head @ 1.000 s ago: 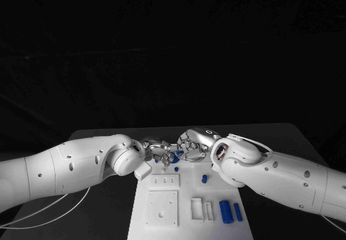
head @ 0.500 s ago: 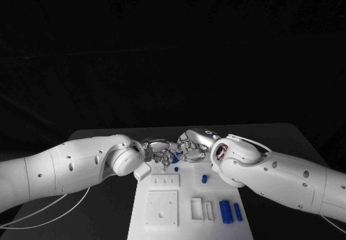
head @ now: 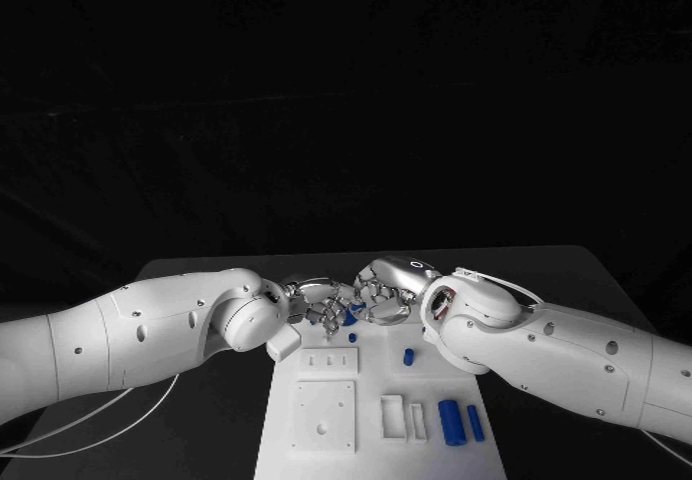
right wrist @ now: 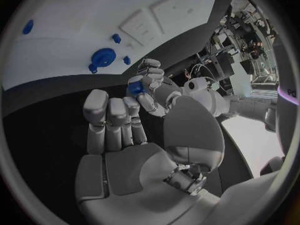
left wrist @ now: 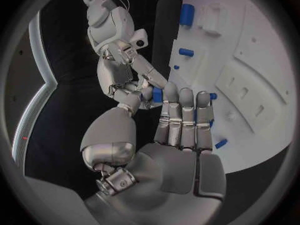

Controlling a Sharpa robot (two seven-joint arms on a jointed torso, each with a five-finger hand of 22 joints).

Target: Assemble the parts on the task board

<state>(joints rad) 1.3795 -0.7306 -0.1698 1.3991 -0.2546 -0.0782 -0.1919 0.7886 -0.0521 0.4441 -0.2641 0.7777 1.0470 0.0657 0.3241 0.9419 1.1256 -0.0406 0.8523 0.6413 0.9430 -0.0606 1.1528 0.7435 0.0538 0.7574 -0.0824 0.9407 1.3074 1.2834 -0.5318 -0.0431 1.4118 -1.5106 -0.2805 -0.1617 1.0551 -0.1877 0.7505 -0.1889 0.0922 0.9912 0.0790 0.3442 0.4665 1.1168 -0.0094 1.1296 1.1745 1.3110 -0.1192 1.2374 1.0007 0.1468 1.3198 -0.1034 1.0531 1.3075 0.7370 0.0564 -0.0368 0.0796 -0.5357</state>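
Observation:
The white task board (head: 372, 385) lies lengthwise in front of me. Both hands meet above its far end. My left hand (head: 310, 300) is part open around a small blue part (head: 351, 314); the part (left wrist: 157, 94) also shows in the left wrist view. My right hand (head: 387, 295) faces it, and its thumb tip (right wrist: 145, 102) touches the same blue part (right wrist: 135, 88). Its other fingers (right wrist: 109, 112) help hold it. The right hand (left wrist: 119, 55) also shows in the left wrist view.
Two blue cylinders (head: 450, 422) (head: 476, 424) lie at the board's near right, and a short blue part (head: 408, 356) lies mid-right. White blocks (head: 329, 362) (head: 325, 415) (head: 392, 417) sit on the board. A round blue part (right wrist: 103, 56) stands at its far end.
Both hands stay together over the board's far end. The fingers around the blue part have shifted slightly.

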